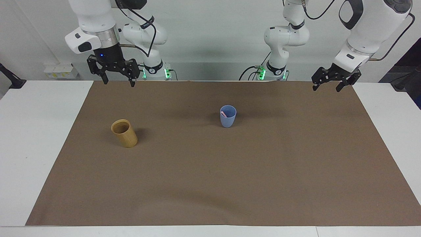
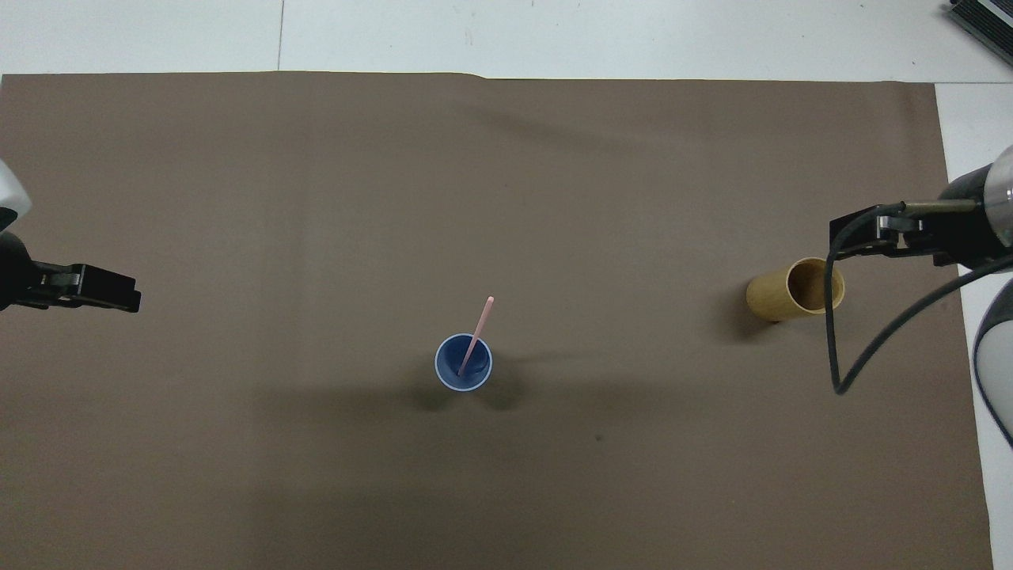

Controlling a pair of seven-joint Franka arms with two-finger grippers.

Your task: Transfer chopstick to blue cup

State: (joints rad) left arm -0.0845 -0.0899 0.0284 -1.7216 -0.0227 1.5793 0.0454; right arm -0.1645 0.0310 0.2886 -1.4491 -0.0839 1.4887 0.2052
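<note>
The blue cup point(image 1: 228, 116) stands upright near the middle of the brown mat, also in the overhead view point(image 2: 463, 362). A pale pink chopstick point(image 2: 477, 332) stands in it, leaning on the rim; its tip shows in the facing view point(image 1: 223, 114). My right gripper point(image 1: 116, 79) is open and empty, raised over the mat's edge at the robots' end, toward the right arm's end of the table. My left gripper point(image 1: 330, 85) is open and empty, raised over the mat's corner at the left arm's end; it waits.
A tan wooden cup point(image 1: 124, 133) stands on the mat toward the right arm's end of the table, also in the overhead view point(image 2: 795, 290). The brown mat point(image 1: 210, 184) covers most of the white table. A black cable point(image 2: 831, 317) hangs from the right arm.
</note>
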